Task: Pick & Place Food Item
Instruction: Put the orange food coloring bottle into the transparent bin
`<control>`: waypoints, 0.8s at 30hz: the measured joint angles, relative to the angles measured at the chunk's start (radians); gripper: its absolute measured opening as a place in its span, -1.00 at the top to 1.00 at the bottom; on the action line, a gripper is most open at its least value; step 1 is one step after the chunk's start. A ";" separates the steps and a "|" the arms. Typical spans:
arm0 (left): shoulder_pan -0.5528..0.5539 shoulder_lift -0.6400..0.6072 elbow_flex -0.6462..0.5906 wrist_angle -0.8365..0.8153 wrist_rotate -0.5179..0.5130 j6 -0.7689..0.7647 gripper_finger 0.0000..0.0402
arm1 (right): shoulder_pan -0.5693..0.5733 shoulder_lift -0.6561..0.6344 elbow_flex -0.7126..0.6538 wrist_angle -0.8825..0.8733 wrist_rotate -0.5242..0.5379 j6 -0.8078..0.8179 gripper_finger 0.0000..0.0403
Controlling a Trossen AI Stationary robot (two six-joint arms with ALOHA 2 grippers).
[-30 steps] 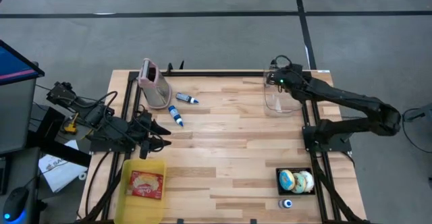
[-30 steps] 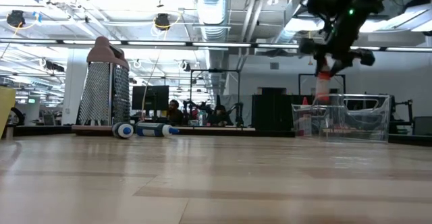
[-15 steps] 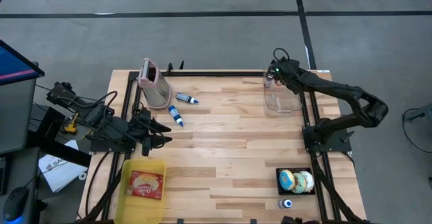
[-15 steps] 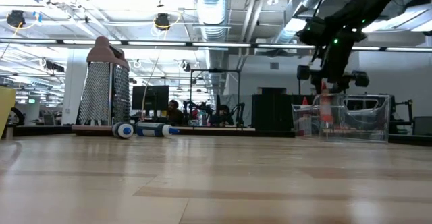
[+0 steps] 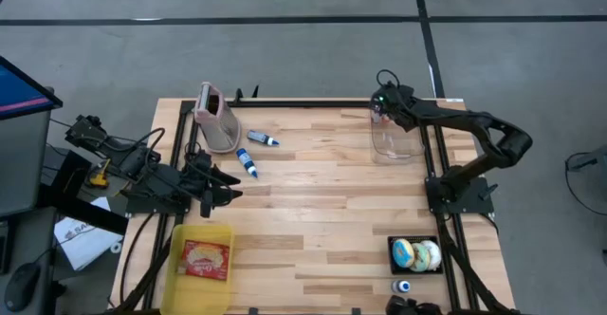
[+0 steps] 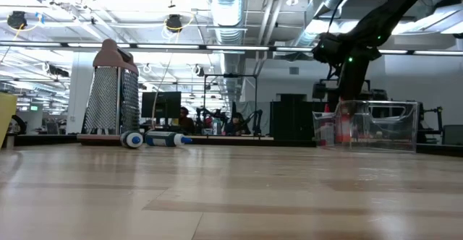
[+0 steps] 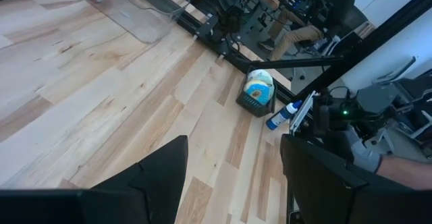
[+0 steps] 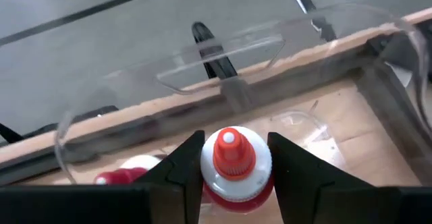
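Note:
My right gripper (image 5: 382, 104) stands over the clear plastic container (image 5: 395, 140) at the table's far right and is shut on a bottle with a red cap (image 8: 229, 155). In the low view this bottle (image 6: 343, 124) stands inside the container's walls (image 6: 387, 128). A second red-capped bottle (image 8: 127, 175) rests in the container beside it. My left gripper (image 5: 228, 190) hovers open over the table's left side, with nothing between its fingers (image 7: 165, 173). My right gripper pinches the bottle between its two fingers at the white collar (image 8: 210, 178) just under the red cap. The fingers slant down from above. The bottle stays upright, its lower part inside the container; whether its base rests on the container's floor cannot be told.
A grater (image 5: 216, 118) stands at the far left with two blue-capped bottles (image 5: 248, 163) lying beside it. A yellow tray (image 5: 180, 275) with a food packet sits near left. A black tray (image 5: 391, 243) of donuts and a small blue bottle (image 5: 403, 286) sit near right.
My right gripper has gone down and toward the table's far edge, still shut on the red-capped bottle. The bottle has sunk from above the clear container's rim to inside its walls, staying upright.

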 joint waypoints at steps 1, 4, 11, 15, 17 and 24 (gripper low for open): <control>0.000 0.000 0.000 0.000 0.000 0.000 -0.16 | 0.000 0.007 0.000 0.003 -0.001 0.000 0.36; 0.000 0.000 0.000 0.000 0.000 -0.002 -0.16 | 0.004 0.020 0.000 0.008 -0.001 0.000 0.35; 0.000 0.000 0.000 0.007 0.000 -0.004 -0.16 | 0.006 0.012 -0.025 0.047 0.001 0.010 0.22; 0.000 0.000 0.000 0.007 0.000 -0.004 -0.16 | 0.011 0.012 -0.024 0.059 0.006 -0.001 0.16; 0.000 0.000 0.000 0.007 0.000 -0.004 -0.16 | 0.012 0.012 -0.024 0.066 0.007 -0.008 0.14; 0.000 0.000 0.000 0.007 0.000 -0.005 -0.16 | 0.011 0.012 -0.024 0.063 0.010 -0.031 0.09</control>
